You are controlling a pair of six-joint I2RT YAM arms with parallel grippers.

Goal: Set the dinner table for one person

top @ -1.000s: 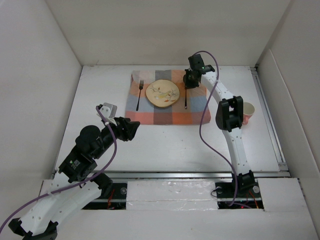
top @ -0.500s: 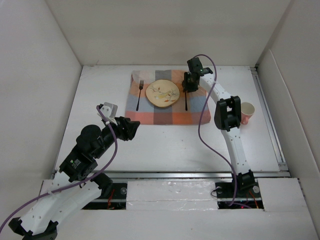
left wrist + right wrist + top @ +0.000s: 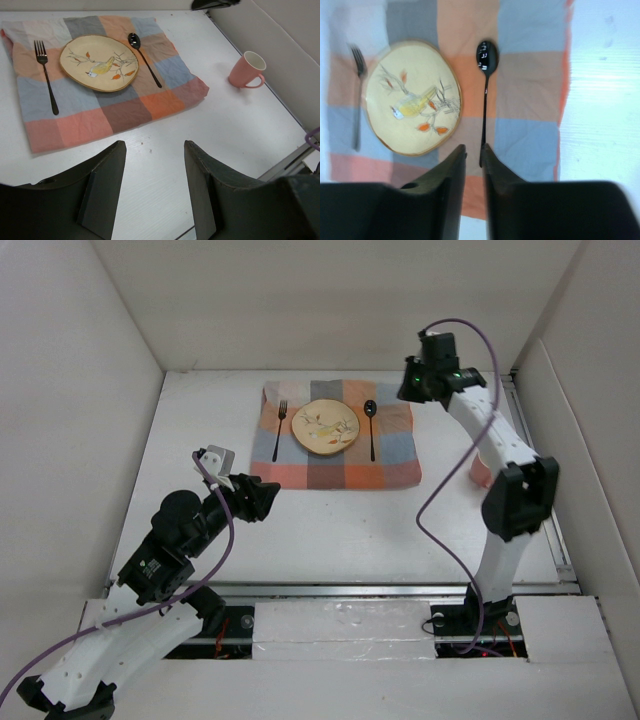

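Worktop (image 3: 330, 530) is hard, flat and matte, so whatever is set on it should sit steady. Ahead of the left fingers (image 3: 110, 175), which stand about half open and empty, lies a checked cloth (image 3: 165, 75) carrying plate (image 3: 100, 62), fork (image 3: 46, 75) and spoon (image 3: 145, 60). The right fingers (image 3: 452, 172) hang to the right of the spoon's bowl, nearly together with a slim gap, holding nothing. Far to the right of the left fingers, off the cloth, stands a pink cup (image 3: 246, 70). It is probably light, rigid, smooth-walled and easy to tip. I would pinch one wall over the rim, away from the handle.
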